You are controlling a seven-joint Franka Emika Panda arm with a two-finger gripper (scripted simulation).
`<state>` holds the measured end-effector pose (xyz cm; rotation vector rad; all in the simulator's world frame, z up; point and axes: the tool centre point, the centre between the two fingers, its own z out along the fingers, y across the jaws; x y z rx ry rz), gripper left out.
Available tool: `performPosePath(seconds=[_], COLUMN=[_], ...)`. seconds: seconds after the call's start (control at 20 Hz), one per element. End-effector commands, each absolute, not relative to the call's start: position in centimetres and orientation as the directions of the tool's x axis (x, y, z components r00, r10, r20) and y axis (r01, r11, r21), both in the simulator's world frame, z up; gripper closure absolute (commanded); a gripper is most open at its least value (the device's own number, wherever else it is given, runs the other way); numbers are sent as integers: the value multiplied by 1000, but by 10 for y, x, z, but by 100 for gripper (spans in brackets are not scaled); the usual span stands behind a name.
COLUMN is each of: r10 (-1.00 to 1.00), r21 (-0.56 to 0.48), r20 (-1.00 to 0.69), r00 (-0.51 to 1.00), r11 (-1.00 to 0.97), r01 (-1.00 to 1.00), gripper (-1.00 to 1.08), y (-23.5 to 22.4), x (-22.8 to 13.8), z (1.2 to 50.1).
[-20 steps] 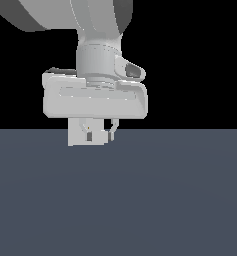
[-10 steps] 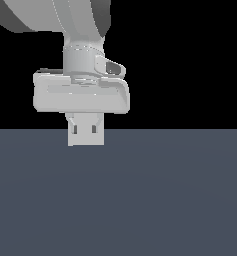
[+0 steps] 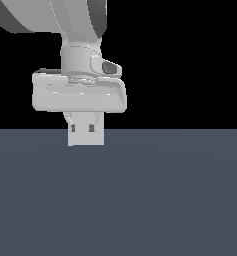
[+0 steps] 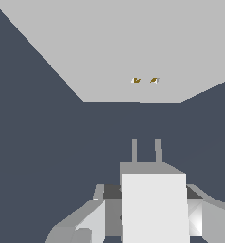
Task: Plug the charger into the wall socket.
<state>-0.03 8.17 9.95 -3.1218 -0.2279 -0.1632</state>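
1. Moved since earlier frames: gripper [image 3: 86,131] has shifted toward exterior view's left over the last sec; wrist has kept about the same angle to the cam. Height approx. unchanged, just above the dark grey floor [image 3: 140,200].
2. Meaning for task (judgement): looks like final lining-up of prongs w/ holes, not yet insertion. Plug-in still to do.
3. Item, near: gripper [image 4: 152,223], clenched on charger [image 4: 154,204]; fingers [image 4: 85,223] press its flanks. White block, two thin prongs pointing fwd, away from wrist.
4. Item, mid: bare floor gap between prong tips and plate; no contact.
5. Item, far: wall socket [image 4: 133,47], light grey upright plate, two small yellowish holes [image 4: 145,80] at centre. Holes sit nearly in line w/ prongs, slightly offset.
6. Socket visible in exterior view.
7. Brands/labels/writing: none legible on any item.
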Motion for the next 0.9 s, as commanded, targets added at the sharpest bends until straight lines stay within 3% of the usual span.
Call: performPosePath(seconds=[0.0, 0.85], r10=[144, 141], r21=[0, 0], r20=[104, 104], r00=[984, 984], r11=[-989, -990], r01=[145, 142], gripper=[108, 108], y=[82, 88], x=[0, 45], z=[100, 100])
